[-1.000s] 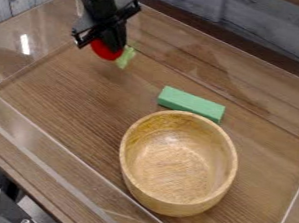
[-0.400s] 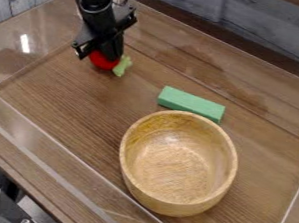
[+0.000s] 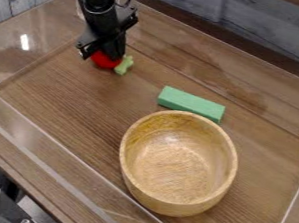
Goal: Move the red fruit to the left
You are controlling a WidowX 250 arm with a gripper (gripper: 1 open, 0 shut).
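One small glossy red toy strawberry [image 3: 108,61] with a pale green leafy cap sits clamped between my black fingers [image 3: 92,48], which are clenched tight around it. My gripper [image 3: 102,52] points steeply down at the wooden tabletop [image 3: 72,115], so the fruit is low at the table's far left, well apart from the flat green rectangular block [image 3: 192,104] and the round wooden bowl [image 3: 178,162].
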